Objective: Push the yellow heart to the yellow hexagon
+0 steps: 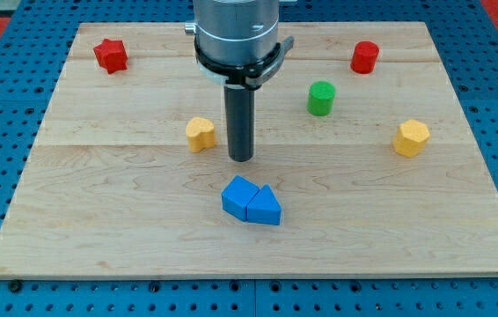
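Observation:
The yellow heart [201, 134] lies left of the board's middle. The yellow hexagon [412, 138] lies far off at the view's right, at about the same height. My tip [241, 158] stands on the board just right of the heart and slightly below it, a small gap between them. The arm's grey body comes down from the view's top above the tip.
Two blue blocks, a cube [239, 196] and a triangle [265, 207], touch each other just below my tip. A green cylinder [321, 98] and a red cylinder [364, 57] lie at the upper right. A red star [110, 55] lies at the upper left. The wooden board [99, 229] rests on a blue pegboard.

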`<state>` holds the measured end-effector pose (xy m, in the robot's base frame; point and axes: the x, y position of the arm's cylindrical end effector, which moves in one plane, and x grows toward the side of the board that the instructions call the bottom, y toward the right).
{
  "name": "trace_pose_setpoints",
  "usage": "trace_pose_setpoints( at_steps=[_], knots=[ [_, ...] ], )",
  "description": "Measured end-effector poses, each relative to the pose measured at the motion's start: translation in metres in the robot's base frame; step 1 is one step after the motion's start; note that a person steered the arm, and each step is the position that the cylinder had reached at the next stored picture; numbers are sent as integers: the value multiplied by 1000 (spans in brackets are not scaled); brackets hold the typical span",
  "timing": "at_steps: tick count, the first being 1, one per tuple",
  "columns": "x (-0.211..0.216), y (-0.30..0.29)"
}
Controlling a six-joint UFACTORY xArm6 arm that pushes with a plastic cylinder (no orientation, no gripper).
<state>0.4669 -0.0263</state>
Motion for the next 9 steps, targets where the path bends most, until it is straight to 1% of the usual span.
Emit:
trace_pose_setpoints(
  at_steps=[1,2,3,4,5,6,7,8,9],
  knots=[
    [0,-96],
    [-27,-125],
    [-41,-36],
    [-41,84],
    [-39,88],
    [-29,13],
    [-2,81],
    [7,126],
    [5,142]
  ],
)
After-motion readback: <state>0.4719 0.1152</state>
